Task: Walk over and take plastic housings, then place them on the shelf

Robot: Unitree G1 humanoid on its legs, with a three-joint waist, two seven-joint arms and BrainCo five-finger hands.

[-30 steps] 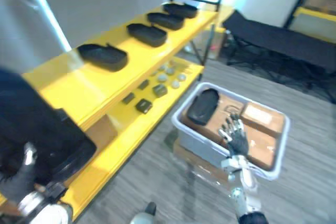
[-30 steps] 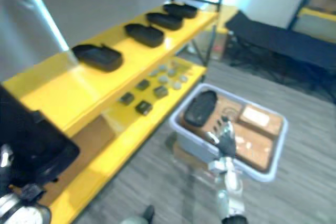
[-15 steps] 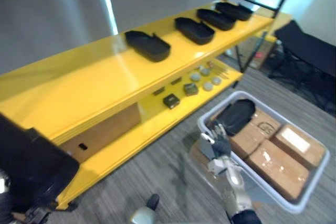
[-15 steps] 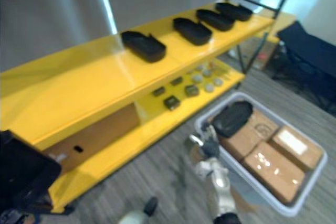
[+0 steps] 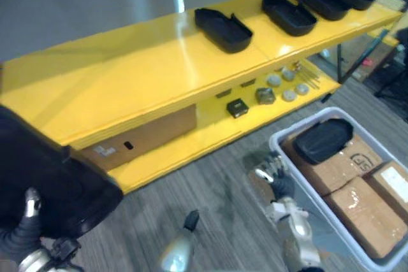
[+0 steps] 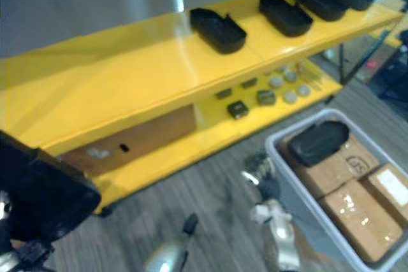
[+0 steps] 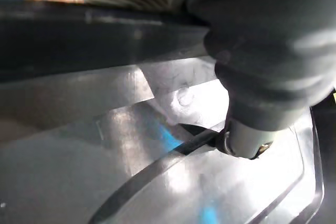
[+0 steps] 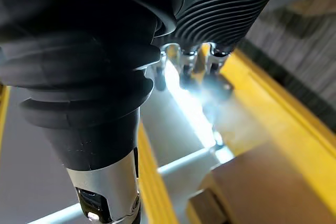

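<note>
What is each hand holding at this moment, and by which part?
The left hand holds a black plastic housing by its near edge, though the grip itself is mostly hidden. The right hand is open and holds nothing.

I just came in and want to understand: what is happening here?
The robot faces a yellow shelf, its left hand holding a black housing low beside it. Four housings already lie on the top level. Its right hand hangs open near a grey bin with boxes and one more housing.
</note>
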